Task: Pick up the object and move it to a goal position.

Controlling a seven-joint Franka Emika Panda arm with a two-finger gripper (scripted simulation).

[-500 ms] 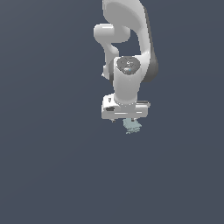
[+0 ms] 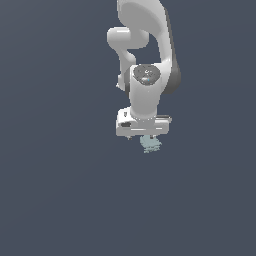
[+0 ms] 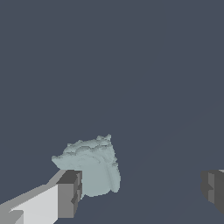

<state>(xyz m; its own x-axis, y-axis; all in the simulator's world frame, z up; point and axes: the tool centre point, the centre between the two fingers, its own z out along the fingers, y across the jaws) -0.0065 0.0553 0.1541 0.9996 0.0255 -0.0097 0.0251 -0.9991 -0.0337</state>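
Surface (image 2: 55, 190): one flat, unbroken dark slate-blue field filling both views. No edges, no markings, no goal marker that I can make out.

Arm (image 2: 147, 55): white Panda, folded over itself and pointing straight down, wrist directly above the work. Judged reason for that posture: a top-down approach lets the fingers drop either side of a small item lying on the surface.

Gripper (image 2: 146, 136): white body set crosswise, low over the surface. In the wrist view the two dark grey finger pads (image 3: 69, 194) stand well apart, one at each side of the picture, with a wide gap between them. So the jaws are spread wide and grip nothing.

Object (image 3: 91, 166): small, pale teal-grey, lumpy, with a ragged crest along one side; much smaller than the gripper. In the exterior view it peeks out just below the gripper body (image 2: 149, 143). In the wrist view it sits just beside one finger pad, far from the other, so off-centre in the gap. Whether it touches that pad I cannot tell. It looks to be resting on the surface, not lifted.

Judgement: the pick-up is not yet done. The wide opening fits a pre-grasp stance. A close from here would likely drag the object sideways before pinching it.

Writing, brands, labels: none readable anywhere on arm, gripper, object or surface.
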